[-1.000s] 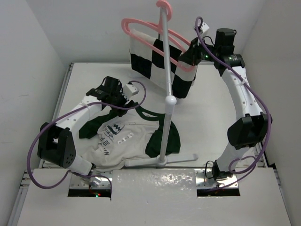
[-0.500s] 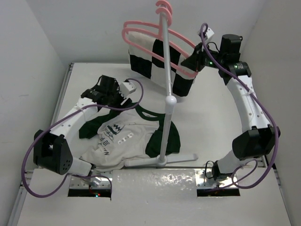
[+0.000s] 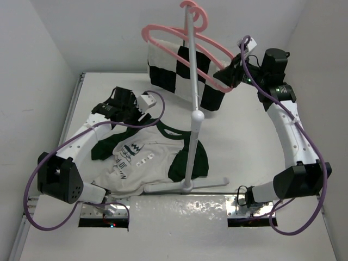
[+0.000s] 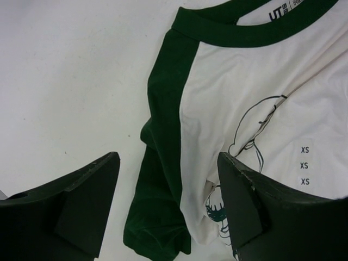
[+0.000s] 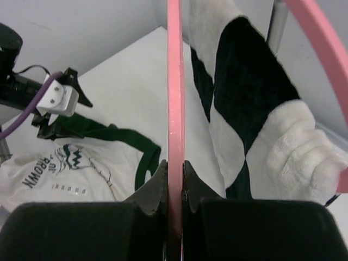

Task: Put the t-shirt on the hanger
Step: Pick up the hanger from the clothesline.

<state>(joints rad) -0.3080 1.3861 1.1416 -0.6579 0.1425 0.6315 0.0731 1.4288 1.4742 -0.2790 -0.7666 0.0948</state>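
Observation:
The cream-white t-shirt (image 3: 142, 157) with dark green sleeves and collar lies flat on the table, left of the stand's pole. My left gripper (image 3: 126, 104) hovers open and empty over its left sleeve; in the left wrist view (image 4: 168, 201) the green sleeve and the shirt (image 4: 244, 92) lie between the jaws, below them. My right gripper (image 3: 227, 75) is shut on the arm of the thin pink hanger (image 3: 219, 83), held high at the back right. In the right wrist view (image 5: 175, 179) the hanger's bar (image 5: 174, 81) runs up between the jaws.
A white stand with a tall pole (image 3: 191, 109) and flat base (image 3: 163, 188) rises in the middle. A twin pink hanger (image 3: 157, 25) carrying black-and-white checkered cloth (image 3: 176, 68) hangs from its top. White walls close in the table on three sides.
My right gripper has moved right and up with the hanger, and its hook has shifted right, away from the pole top. My left gripper has drifted slightly back and left over the sleeve.

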